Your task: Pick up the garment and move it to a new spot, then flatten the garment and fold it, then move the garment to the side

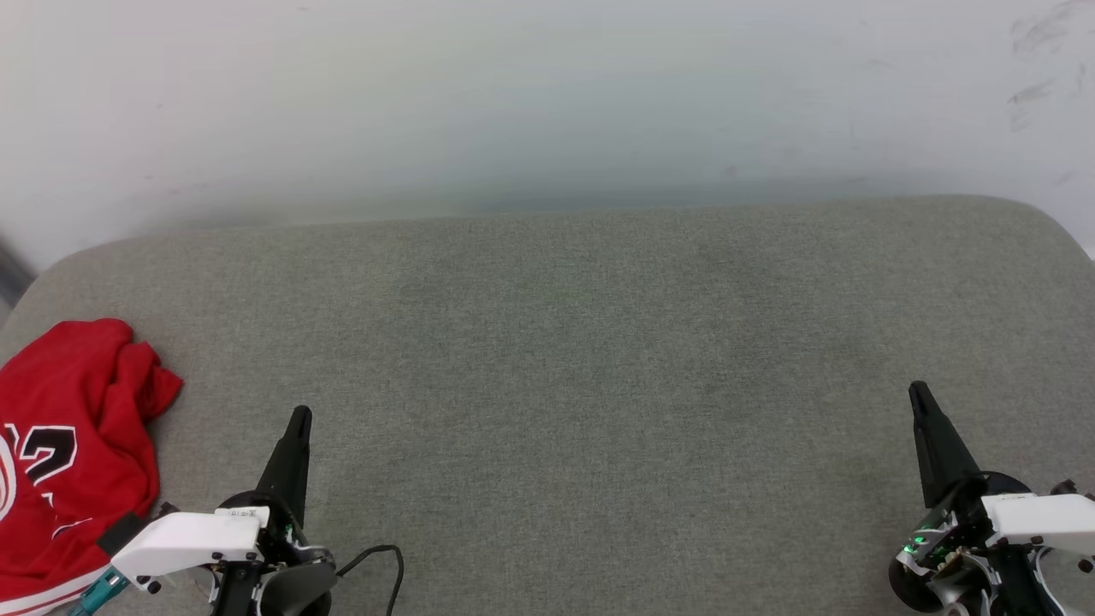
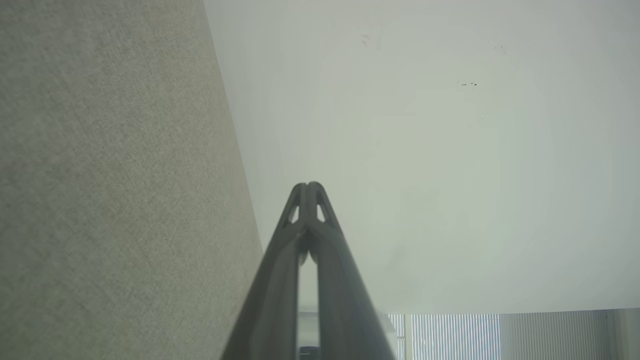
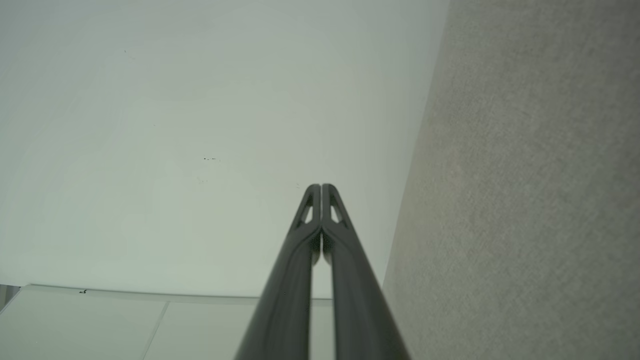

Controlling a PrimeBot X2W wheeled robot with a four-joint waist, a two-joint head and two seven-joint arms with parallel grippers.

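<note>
**While Both Claws Are Shut and Empty: Garment Crumpled at the Left End**

Because the garment (image 1: 68,453) lies in a crumpled heap at the far left end of the grey padded surface (image 1: 599,342), partly cut off by the head view's edge, the first pick is the likely point of failure. A pinch on a loose outer fold may lift one layer only, so that the rest drags or slides off the rounded left edge nearby. A pinch through several layers may carry the heap across bunched, which makes flattening harder. The cloth looks thin and smooth, so a shallow grip may let it slip out.

The garment is red, with deep folds along its upper and right sides. Part of a black, white-edged numeral faces up, and red-white striped trim shows at the lower left. No sleeve can be made out with certainty.

The left gripper (image 1: 298,421) stands just beside the garment, on its right, with its fingers pressed together and holding nothing. The right gripper (image 1: 920,398) is well apart, at the opposite end, likewise closed tip to tip and empty. Both must open before any pick. A pale wall (image 1: 547,103) stands behind the surface.
</note>
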